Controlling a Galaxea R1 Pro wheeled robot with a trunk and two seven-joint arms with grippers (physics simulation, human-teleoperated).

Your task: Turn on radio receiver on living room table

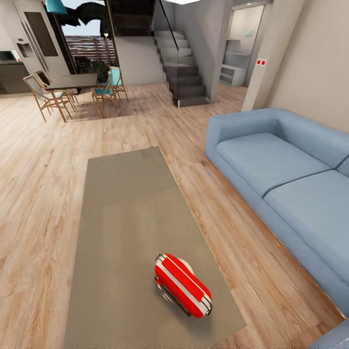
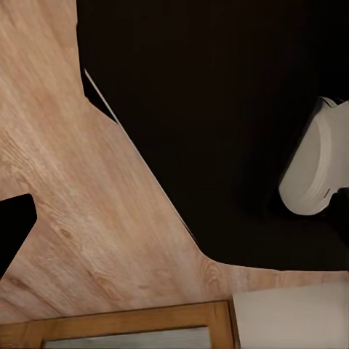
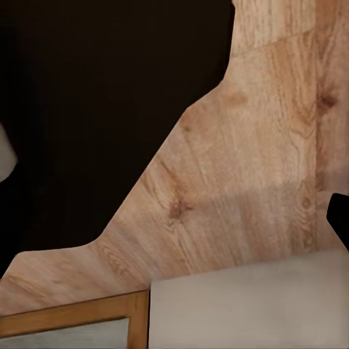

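Note:
The red radio receiver (image 1: 183, 285) with white stripes and a thin metal handle lies on the near right part of the long grey-brown table (image 1: 131, 203), close to its right edge. It lies at an angle, and a round pale part shows behind it. In the left wrist view a dark fingertip (image 2: 14, 229) sits at the picture's edge over wooden floor. The right wrist view has another dark fingertip (image 3: 340, 218) at its edge. Nothing lies between the fingers in either view, and both arms hang low, away from the radio.
A blue sofa (image 1: 281, 179) runs along the table's right side across a strip of wooden floor. Far back left stands a dark dining table with wooden chairs (image 1: 72, 82), and stairs (image 1: 179, 68) rise at the back. My dark base (image 2: 233, 109) shows in both wrist views.

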